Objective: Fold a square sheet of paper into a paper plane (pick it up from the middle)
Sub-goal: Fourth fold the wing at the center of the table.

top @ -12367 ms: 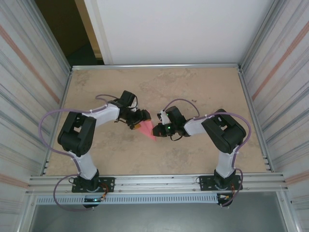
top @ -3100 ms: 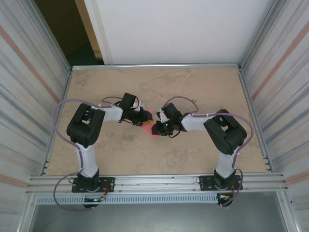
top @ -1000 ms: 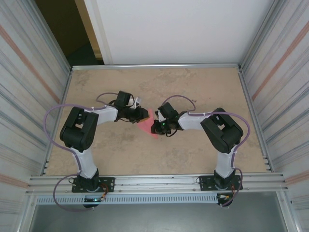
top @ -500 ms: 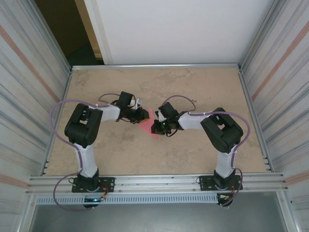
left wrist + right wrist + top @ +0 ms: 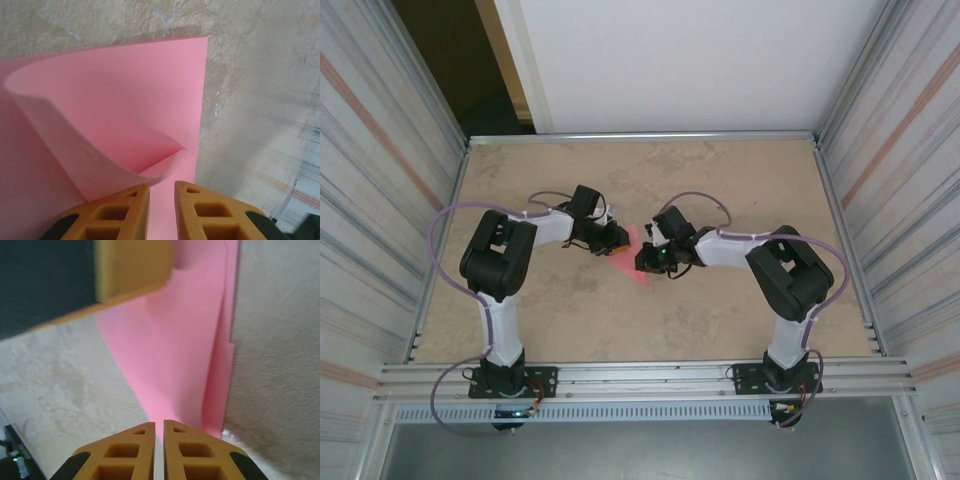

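The square sheet of paper (image 5: 630, 256) is pink and partly folded, and lies on the table between both grippers. In the left wrist view one flap of the paper (image 5: 125, 100) curls up and meets my left finger. My left gripper (image 5: 162, 192) stands slightly open over the flat layer, with nothing between the fingers; from above my left gripper (image 5: 618, 239) is at the sheet's far left corner. My right gripper (image 5: 159, 424) is all but shut, with a thin slit; the paper (image 5: 175, 350) tapers down to its tips. From above my right gripper (image 5: 642, 263) is at the sheet's right edge.
The tan table (image 5: 720, 180) is walled by metal panels on the left and right, with a rail (image 5: 640, 375) along the near edge. One finger (image 5: 132, 265) of the left gripper hangs over the paper's far end in the right wrist view.
The right arm has shifted slightly and its jaws have parted by a hair. The left arm's elbow has swung a little. The paper lies where it was.
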`<state>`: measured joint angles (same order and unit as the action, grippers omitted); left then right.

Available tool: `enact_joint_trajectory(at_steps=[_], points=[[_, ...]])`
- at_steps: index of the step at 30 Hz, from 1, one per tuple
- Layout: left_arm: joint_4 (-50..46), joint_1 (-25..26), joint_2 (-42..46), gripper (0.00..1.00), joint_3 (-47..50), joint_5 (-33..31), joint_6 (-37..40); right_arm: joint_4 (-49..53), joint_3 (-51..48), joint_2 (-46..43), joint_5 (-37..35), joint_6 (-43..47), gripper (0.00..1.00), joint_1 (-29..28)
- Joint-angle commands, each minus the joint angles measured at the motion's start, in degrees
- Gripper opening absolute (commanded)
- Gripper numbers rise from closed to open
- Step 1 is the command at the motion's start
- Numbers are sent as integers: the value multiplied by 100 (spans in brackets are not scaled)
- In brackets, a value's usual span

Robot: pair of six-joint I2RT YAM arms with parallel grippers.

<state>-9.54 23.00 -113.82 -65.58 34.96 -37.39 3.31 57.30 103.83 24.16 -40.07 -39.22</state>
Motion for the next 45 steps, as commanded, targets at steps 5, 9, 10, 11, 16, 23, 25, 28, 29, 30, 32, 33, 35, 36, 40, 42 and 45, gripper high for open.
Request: enact_joint_trajectory(at_steps=[5, 9, 10, 11, 16, 23, 25, 28, 29, 30, 32, 33, 35, 36, 40, 42, 45], points=[[-675, 50, -393, 21, 41, -528, 100, 275, 400, 87, -140, 83, 6, 29], [-745, 68, -420, 20, 10, -559, 98, 479, 737, 409, -180, 95, 4, -45], [-743, 66, -427, 20, 4, -553, 96, 526, 813, 476, -199, 112, 3, -57], [-742, 64, -437, 20, 2, -549, 100, 552, 868, 555, -201, 114, 3, -57], [-744, 72, -420, 20, 2, -529, 126, 622, 1003, 823, -242, 112, 2, -59], [-793, 73, -450, 20, -23, -535, 135, 823, 1034, 1046, -252, 121, 2, -50], [-821, 73, -465, 20, -33, -551, 135, 871, 1007, 1080, -238, 132, 2, -49], [-826, 73, -468, 20, -42, -547, 135, 916, 977, 1096, -194, 150, 2, -47], [-838, 73, -472, 20, -58, -551, 135, 929, 968, 1090, -169, 163, 2, -50], [-860, 73, -474, 20, -60, -564, 135, 932, 963, 1058, -151, 182, 2, -58], [-913, 72, -483, 20, -86, -600, 142, 952, 921, 967, -109, 216, 2, -66], [-933, 73, -483, 20, -99, -625, 143, 944, 887, 894, -52, 243, 2, -59], [-1008, 73, -495, 20, -113, -697, 148, 942, 799, 736, 40, 304, 2, -77], [-1053, 72, -507, 20, -130, -725, 153, 966, 747, 650, 92, 332, 2, -84], [-1136, 73, -546, 20, -148, -788, 153, 1098, 518, 402, 143, 420, 3, -113], [-1147, 73, -563, 20, -159, -782, 141, 1136, 410, 321, 143, 439, 3, -136], [-1147, 73, -581, 20, -166, -797, 135, 1211, 331, 286, 143, 465, 3, -154]])
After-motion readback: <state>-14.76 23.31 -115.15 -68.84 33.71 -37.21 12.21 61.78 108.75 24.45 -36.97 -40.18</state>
